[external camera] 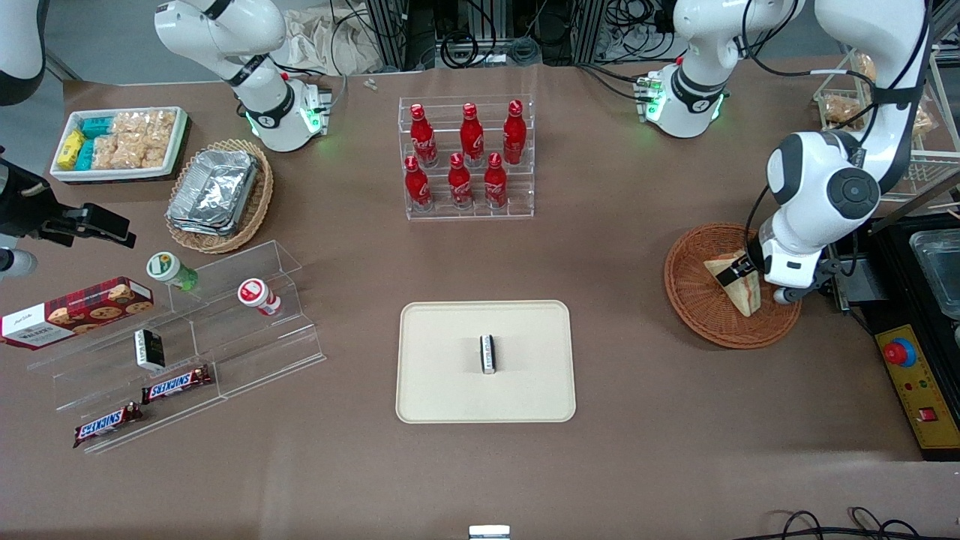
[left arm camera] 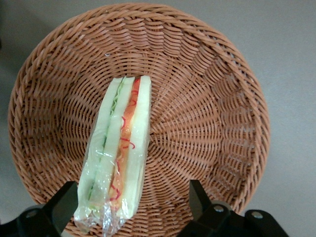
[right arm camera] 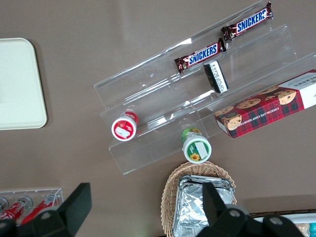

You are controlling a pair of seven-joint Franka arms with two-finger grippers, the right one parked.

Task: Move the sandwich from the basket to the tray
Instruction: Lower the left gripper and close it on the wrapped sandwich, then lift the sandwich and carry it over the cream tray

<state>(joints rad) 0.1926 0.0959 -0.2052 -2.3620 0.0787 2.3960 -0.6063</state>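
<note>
SNICKERS bars (external camera: 177, 385) are lying well away; the gripper (left arm camera: 133, 207) is hanging spread-fingered astride the sandwich (left arm camera: 120, 148) in the basket (left arm camera: 217, 123).

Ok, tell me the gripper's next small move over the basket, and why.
Probably lower the open fingers. The gripper hangs well above the basket, open, one finger beside the sandwich and one apart from it, so the wedge lies between them ungrasped.

six bottles (external camera: 461, 154), two snickers bars (external camera: 176, 384) — one sandwich (external camera: 739, 283)
</note>
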